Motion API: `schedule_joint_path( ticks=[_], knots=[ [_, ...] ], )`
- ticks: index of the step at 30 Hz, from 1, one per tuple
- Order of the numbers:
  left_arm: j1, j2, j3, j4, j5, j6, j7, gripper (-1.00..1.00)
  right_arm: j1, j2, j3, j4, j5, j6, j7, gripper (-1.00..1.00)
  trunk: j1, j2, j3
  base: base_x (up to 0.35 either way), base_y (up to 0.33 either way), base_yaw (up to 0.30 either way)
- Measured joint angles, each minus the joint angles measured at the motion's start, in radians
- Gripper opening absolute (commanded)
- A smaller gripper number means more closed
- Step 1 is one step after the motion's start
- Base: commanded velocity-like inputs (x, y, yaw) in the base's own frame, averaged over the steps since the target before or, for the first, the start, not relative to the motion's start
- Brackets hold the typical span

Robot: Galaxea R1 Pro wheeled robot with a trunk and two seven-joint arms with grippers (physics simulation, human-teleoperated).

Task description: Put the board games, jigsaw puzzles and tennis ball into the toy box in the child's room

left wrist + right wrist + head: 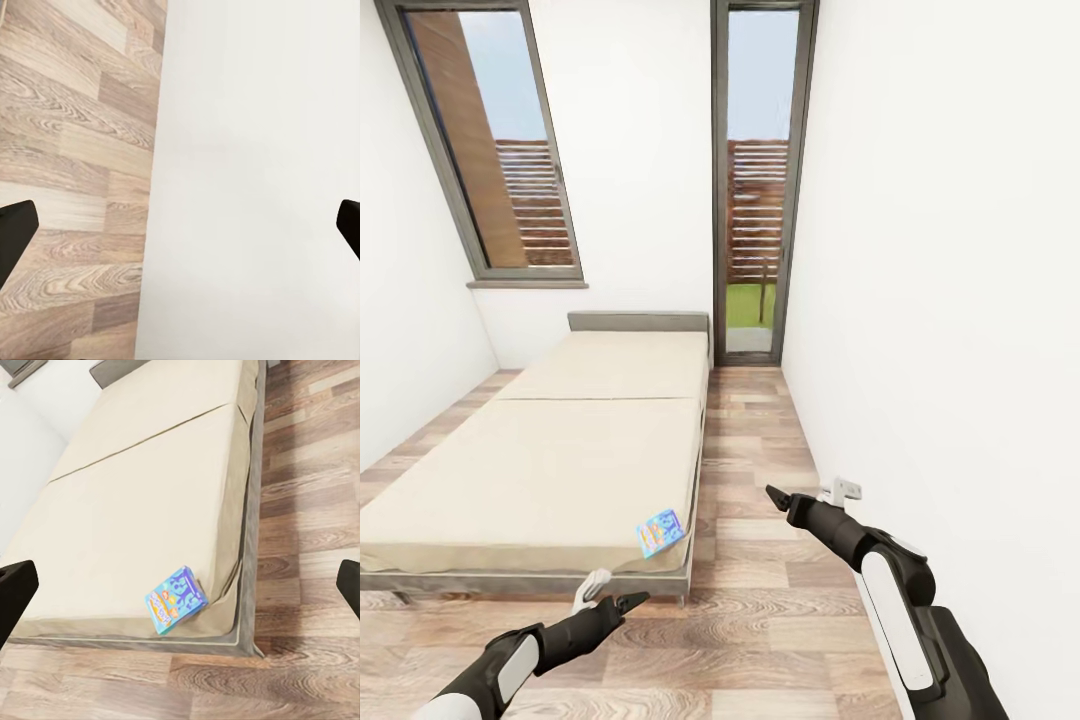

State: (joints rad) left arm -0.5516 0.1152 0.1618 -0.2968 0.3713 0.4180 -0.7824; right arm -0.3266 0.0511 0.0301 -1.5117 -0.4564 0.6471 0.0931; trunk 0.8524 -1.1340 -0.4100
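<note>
One board game, a flat box with a blue, yellow and orange cover, lies on the near right corner of the cream bed, slightly over its edge. In the right wrist view the game sits on that bed corner. My left gripper hovers open over the floor just in front of the bed's foot, below the game. My right gripper is open and empty, to the right of the game above the floor aisle. The table, toy box, jigsaw puzzles and tennis ball are out of view.
A white wall runs close along the right. A plank-floor aisle leads between bed and wall to a tall glass door. A window sits over the bed's head.
</note>
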Motion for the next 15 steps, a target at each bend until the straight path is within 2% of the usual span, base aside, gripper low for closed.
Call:
schedule_joint_path(
  ticks=[15],
  knots=[
    [-0.004,0.002,-0.001,-0.001,0.002,-0.001,-0.008,1.00,0.001,0.002,0.001,0.009,-0.001,-0.016,-0.003,1.00,0.058,-0.105,-0.047,0.000,0.000,0.000]
  ],
)
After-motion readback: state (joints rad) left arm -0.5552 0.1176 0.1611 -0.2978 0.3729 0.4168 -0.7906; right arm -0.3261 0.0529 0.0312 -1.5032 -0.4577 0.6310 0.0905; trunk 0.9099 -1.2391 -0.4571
